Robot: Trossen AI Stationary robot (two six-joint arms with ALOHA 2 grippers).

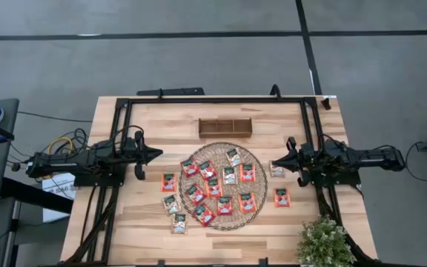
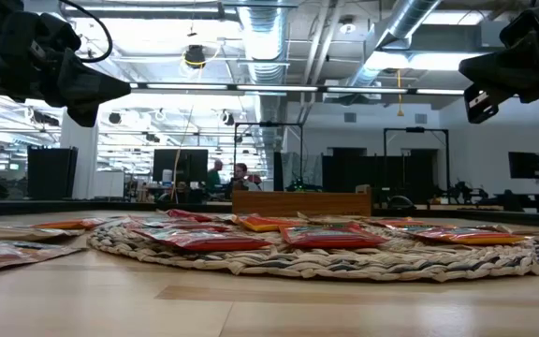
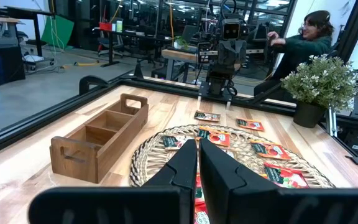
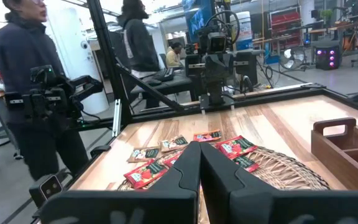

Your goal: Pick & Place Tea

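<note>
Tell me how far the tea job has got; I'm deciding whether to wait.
Nothing looks done: the wooden tray appears empty. Nothing is in hand: the left hand and right hand are shut, empty, beside the mat. All tea sachets remain on the mat and table.

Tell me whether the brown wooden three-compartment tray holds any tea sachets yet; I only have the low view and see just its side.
Observer: No. From above, all three compartments of the brown wooden tray are empty.
Operator: Are any sachets off the round woven mat?
Observer: Five. Three lie left of the round woven mat and two right of it, one of them a red-orange sachet.
Operator: And the grippers?
Observer: Both are shut and hold nothing. The left gripper is left of the mat, and the right gripper is by a pale sachet on the mat's right.
</note>
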